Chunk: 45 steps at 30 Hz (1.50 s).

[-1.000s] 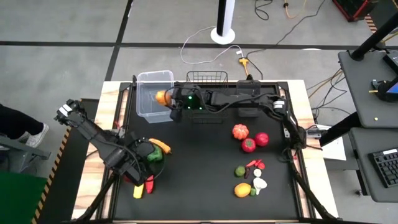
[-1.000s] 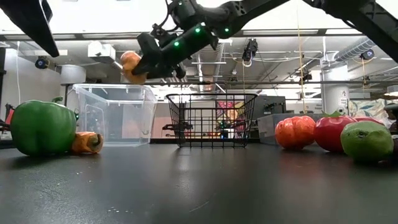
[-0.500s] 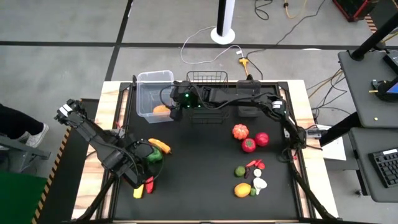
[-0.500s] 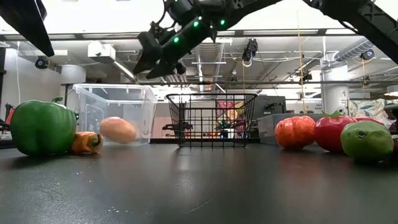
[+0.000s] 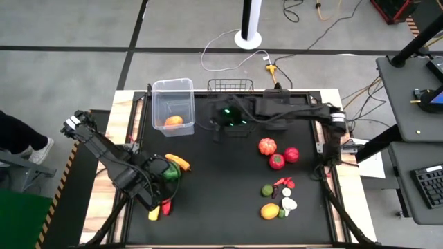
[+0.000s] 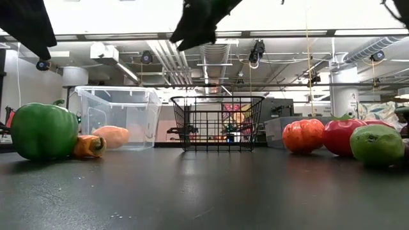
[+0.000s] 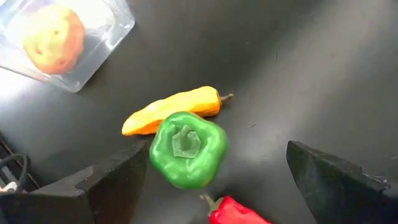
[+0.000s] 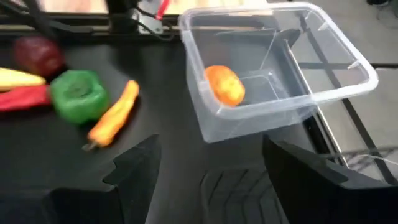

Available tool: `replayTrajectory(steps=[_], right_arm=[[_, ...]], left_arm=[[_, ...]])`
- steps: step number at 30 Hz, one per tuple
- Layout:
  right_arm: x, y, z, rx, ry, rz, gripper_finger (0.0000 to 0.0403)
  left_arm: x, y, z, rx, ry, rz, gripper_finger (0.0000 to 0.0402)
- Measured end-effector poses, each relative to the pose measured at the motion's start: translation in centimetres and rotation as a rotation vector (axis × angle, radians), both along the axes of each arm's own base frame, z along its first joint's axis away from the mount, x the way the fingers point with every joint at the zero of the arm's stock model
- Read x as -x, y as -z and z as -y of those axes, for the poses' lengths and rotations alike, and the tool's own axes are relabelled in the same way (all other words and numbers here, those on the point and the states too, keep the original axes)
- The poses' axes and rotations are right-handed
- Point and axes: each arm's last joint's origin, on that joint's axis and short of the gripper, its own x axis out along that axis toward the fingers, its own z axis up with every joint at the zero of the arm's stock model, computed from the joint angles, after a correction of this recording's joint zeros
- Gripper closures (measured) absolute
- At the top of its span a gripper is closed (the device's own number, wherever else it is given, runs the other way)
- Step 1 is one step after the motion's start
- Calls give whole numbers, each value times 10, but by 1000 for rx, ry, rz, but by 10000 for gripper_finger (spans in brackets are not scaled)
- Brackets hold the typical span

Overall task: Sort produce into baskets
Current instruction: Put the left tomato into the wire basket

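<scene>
At lower left of the overhead frame, the left gripper [image 5: 163, 185] hangs with fingers spread and empty directly over the green pepper [image 5: 171, 173], its stem pointing up; the orange pepper [image 5: 178, 162] lies just beside it. At upper centre, an orange fruit [image 5: 173, 121] rests in the clear tub [image 5: 157, 90]. The right gripper [image 5: 220, 128], jaws apart and empty, sits well off by the wire basket [image 5: 230, 85].

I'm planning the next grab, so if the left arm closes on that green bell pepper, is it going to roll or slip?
The green bell pepper looks rounded and glossy, so it may slip in a light pinch. It sits stem-up on a lobed base, so it probably wobbles rather than rolls far. It lies against the orange pepper, which could get nudged.
</scene>
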Motion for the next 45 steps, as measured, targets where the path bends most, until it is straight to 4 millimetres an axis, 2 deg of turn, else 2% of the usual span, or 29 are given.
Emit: replayTrajectory(steps=[5, 8, 11, 15, 20, 27, 33, 37, 45], right_arm=[[44, 0, -35, -7, 20, 12, 132], [69, 0, -51, 100, 114, 20, 136], [94, -8, -59, 216, 247, 58, 141], [120, -14, -65, 150, 245, 118, 148], [142, 0, -85, 38, 182, 115, 155], [159, 31, -112, -82, 177, 51, 158], [163, 50, -119, -285, 255, -82, 161], [163, 55, -121, -398, 365, -207, 161], [170, 57, -121, -352, 631, -546, 160]], left_arm=[[0, 8, 1, 2, 5, 6, 41], [1, 14, -1, -17, 14, -14, 41], [2, 16, -2, -22, 17, -20, 41], [-1, 16, 1, -7, 43, -2, 41], [-9, 14, 8, 21, 131, 57, 41], [-20, 9, 15, -55, 255, 171, 41], [-22, 7, 13, -149, 245, 226, 41], [-23, 6, 12, -198, 238, 255, 41], [-23, 9, 11, -236, 258, 246, 41]])
